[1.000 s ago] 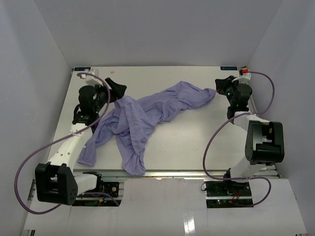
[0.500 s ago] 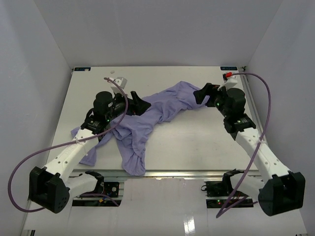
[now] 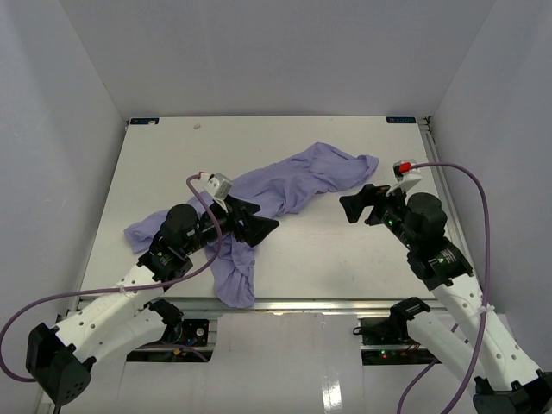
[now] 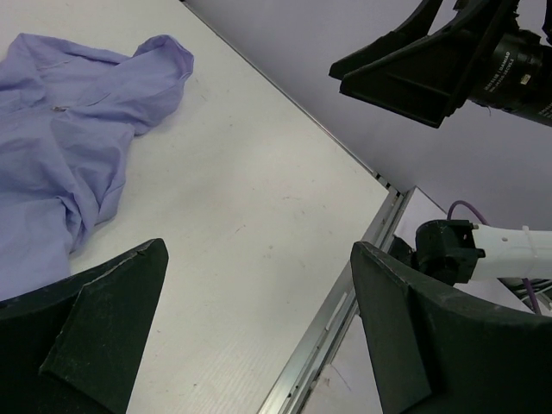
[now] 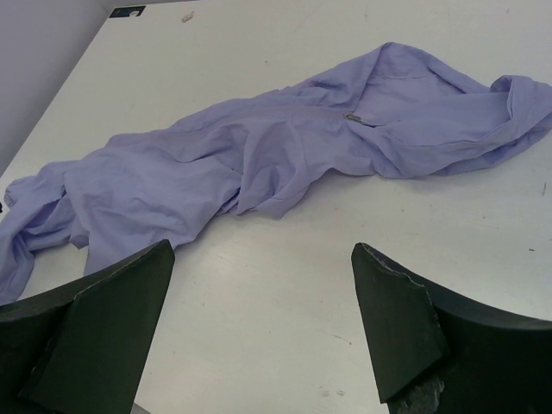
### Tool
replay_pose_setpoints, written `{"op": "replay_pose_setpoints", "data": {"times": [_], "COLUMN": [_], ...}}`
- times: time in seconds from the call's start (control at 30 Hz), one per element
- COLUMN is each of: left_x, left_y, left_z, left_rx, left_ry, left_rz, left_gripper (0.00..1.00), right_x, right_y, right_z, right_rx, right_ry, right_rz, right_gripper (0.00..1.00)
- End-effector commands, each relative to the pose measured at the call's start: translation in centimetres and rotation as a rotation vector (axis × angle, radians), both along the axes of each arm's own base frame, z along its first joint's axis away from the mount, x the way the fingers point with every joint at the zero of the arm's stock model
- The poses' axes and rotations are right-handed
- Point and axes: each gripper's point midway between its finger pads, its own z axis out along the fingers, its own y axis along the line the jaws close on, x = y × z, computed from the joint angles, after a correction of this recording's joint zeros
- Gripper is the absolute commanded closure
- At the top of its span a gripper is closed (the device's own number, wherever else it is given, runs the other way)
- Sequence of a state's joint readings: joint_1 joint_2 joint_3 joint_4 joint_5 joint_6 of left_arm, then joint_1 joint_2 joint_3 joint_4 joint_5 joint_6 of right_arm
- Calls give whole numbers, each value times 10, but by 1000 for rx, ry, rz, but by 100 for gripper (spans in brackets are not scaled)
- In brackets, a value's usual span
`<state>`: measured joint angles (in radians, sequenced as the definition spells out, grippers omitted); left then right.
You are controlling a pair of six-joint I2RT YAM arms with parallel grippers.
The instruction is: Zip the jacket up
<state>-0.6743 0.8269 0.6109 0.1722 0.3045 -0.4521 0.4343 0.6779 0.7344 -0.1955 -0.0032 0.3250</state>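
The lavender jacket [image 3: 285, 185] lies crumpled in a diagonal band across the white table, from the near left to the far right. In the right wrist view the jacket [image 5: 259, 155] shows a small metal zipper pull [image 5: 352, 116] near its far end. My left gripper [image 3: 263, 220] hovers open over the jacket's near middle, with nothing between its fingers. The left wrist view shows the left gripper [image 4: 259, 250] above bare table, the jacket [image 4: 78, 129] off to its left. My right gripper [image 3: 354, 200] is open above bare table just right of the cloth; the right gripper [image 5: 263, 250] is empty.
The table's metal front rail [image 3: 285, 304] runs along the near edge, and the same rail [image 4: 345, 319] shows between the left fingers. White walls close in three sides. A small white scrap [image 3: 197, 127] lies far left. The right gripper [image 4: 414, 69] hangs at the upper right of the left wrist view.
Both arms swung from the table's far part toward its middle. The right gripper opened. The jacket's left part shifted leftward.
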Motion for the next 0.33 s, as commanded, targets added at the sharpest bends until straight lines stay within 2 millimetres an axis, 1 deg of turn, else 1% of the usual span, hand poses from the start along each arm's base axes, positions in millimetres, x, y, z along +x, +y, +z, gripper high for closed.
{"op": "replay_pose_setpoints", "data": {"times": [0.0, 0.07, 0.17, 0.3], "left_x": [2, 3, -1, -2], "left_y": [8, 8, 3, 4], "left_z": [-10, -17, -16, -14], "left_rx": [-2, 9, 10, 6], "left_ry": [-59, -53, -58, -63], "left_rz": [51, 56, 18, 15], "left_gripper": [2, 2, 2, 2], "right_x": [-5, -7, -10, -10], "right_y": [-1, -1, -1, -2], "right_z": [5, 8, 8, 9], "right_rx": [-10, -4, -3, 0], "right_ry": [-39, -53, -64, -73], "right_rz": [14, 20, 29, 25], "right_gripper": [10, 10, 10, 10]}}
